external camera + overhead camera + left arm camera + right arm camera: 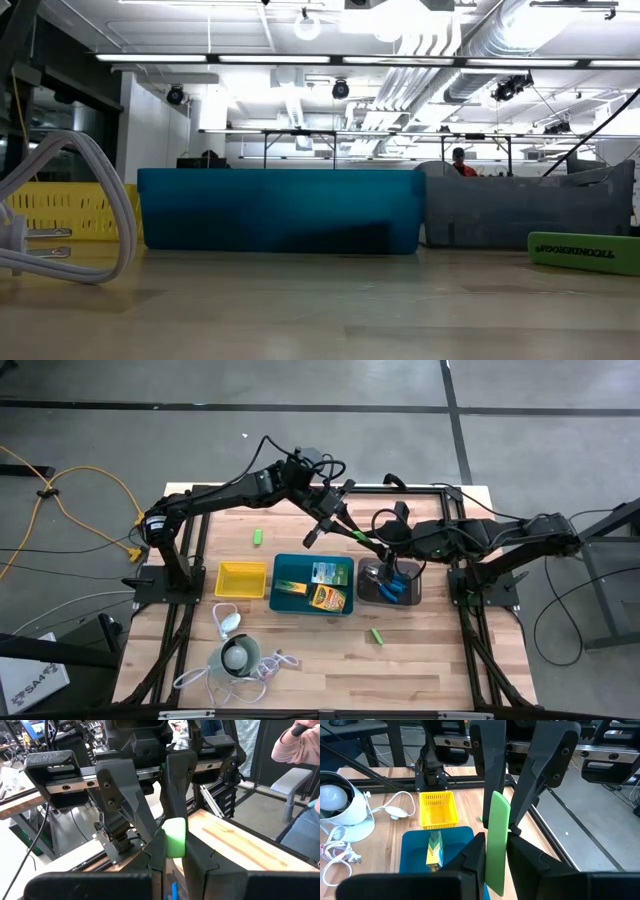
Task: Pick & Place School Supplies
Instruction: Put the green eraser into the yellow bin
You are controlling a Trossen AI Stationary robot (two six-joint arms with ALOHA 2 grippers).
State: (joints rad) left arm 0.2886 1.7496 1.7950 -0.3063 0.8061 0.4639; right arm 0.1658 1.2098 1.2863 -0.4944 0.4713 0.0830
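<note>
Green block [175,837]: clamped between the closed left gripper [172,851] fingers, raised behind the teal and grey trays. Same green block [497,842]: also pinched between the right gripper [496,851] fingers.

The left gripper [322,530] is clamped tight, fingers [150,852] meeting; the right gripper [495,855] faces it, fingers [472,857] near-closed, tips almost touching.
</note>
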